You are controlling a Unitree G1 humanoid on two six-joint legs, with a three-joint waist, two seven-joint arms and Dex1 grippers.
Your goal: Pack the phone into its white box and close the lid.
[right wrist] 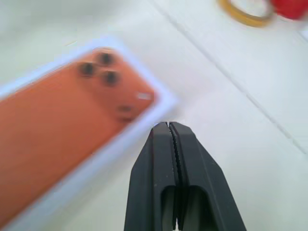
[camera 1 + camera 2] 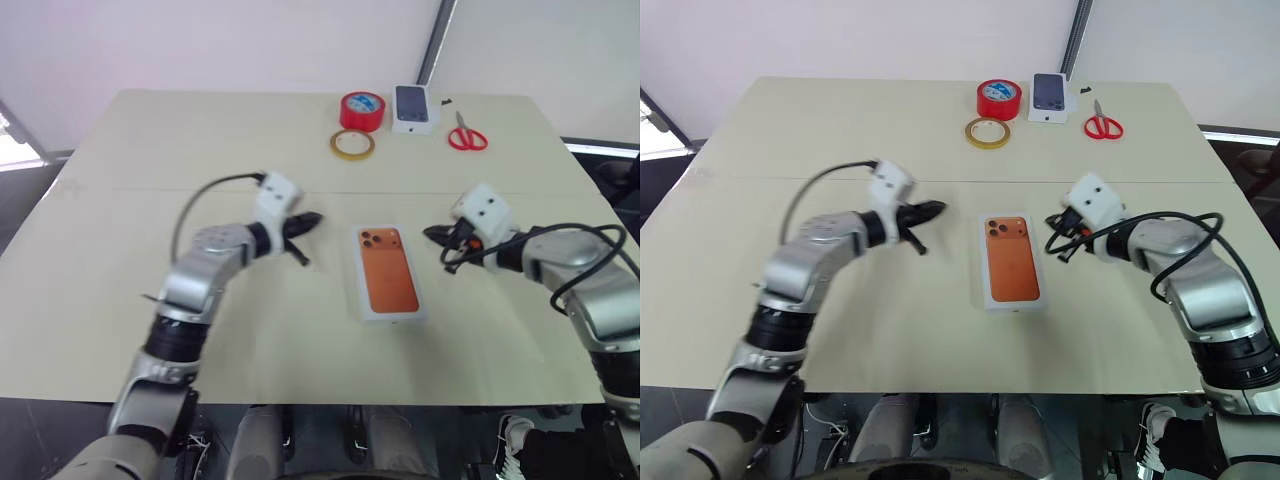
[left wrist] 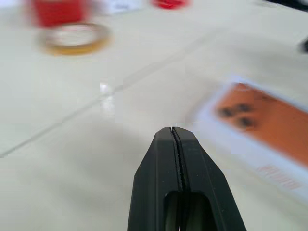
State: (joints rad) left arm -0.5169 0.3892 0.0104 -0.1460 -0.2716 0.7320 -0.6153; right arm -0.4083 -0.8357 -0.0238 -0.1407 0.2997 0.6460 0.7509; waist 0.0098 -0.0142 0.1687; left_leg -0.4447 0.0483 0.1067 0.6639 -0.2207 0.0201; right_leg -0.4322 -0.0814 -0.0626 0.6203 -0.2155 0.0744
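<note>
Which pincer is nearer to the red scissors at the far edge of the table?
The right. The right pincer is beside the orange-printed lid, on the same side as the red scissors. The left pincer is on the lid's other side, farther away.
</note>
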